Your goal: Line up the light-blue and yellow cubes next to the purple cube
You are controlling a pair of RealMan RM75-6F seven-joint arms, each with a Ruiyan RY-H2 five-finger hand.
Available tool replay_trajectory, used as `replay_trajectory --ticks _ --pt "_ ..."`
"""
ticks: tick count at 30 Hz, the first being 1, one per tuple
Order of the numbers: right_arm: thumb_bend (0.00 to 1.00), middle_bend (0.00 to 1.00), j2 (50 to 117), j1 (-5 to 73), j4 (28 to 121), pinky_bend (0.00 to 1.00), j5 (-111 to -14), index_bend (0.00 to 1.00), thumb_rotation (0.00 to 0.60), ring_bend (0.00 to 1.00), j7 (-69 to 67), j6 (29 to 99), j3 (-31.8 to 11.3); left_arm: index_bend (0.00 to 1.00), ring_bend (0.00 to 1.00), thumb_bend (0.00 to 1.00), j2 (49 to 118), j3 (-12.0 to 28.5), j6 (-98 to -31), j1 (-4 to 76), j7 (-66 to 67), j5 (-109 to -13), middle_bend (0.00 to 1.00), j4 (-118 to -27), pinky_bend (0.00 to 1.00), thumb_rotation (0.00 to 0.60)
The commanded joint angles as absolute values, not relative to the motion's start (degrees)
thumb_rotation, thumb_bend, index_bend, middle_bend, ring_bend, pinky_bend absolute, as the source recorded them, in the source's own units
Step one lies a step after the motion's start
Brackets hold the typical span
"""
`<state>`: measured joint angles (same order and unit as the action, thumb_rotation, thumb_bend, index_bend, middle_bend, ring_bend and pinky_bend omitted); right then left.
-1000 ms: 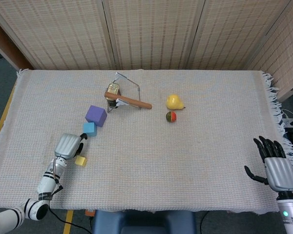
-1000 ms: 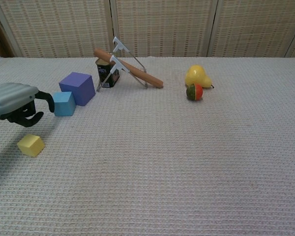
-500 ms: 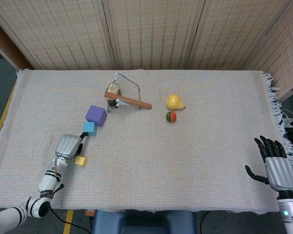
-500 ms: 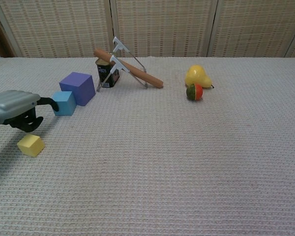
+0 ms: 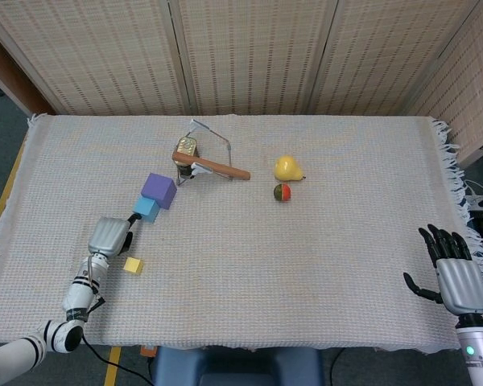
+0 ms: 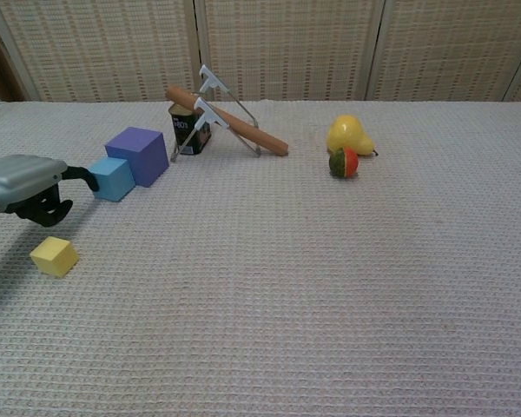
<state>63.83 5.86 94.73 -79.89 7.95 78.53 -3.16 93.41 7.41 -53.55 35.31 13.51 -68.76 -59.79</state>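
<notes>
Centrally, my pear (image 5: 286, 167), ball (image 5: 282, 191) and can (image 5: 184, 149) sit clear; light-blue cube (image 5: 146, 208) touches purple cube (image 5: 158, 190), yellow cube (image 5: 133, 265) apart below. Left hand (image 5: 109, 236) curled, one finger at light-blue; right hand (image 5: 455, 273) spread at lower-right edge.

Left hand (image 6: 26, 182) (edge-cropped), can (image 6: 189, 130) label unreadable

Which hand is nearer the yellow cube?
Left. The left hand hovers just behind the yellow cube, holding nothing. The right hand hovers open at the table's far right edge.
</notes>
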Motion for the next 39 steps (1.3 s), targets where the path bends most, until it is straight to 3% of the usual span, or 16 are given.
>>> replay_trajectory --ticks 1,39 --pt "0.10 0.00 63.82 5.89 94.75 0.00 -79.81 0.00 0.337 0.00 7.98 78.46 -3.18 0.25 1.00 0.63 93.51 7.68 -53.34 35.34 13.34 -68.44 1.00 -59.25 1.00 0.600" --pt "0.10 0.00 63.39 5.68 95.37 0.00 -80.30 0.00 0.341 0.00 7.90 78.81 -2.87 0.27 1.00 0.63 96.37 8.80 -53.42 36.40 15.32 -67.94 1.00 -58.12 1.00 0.600"
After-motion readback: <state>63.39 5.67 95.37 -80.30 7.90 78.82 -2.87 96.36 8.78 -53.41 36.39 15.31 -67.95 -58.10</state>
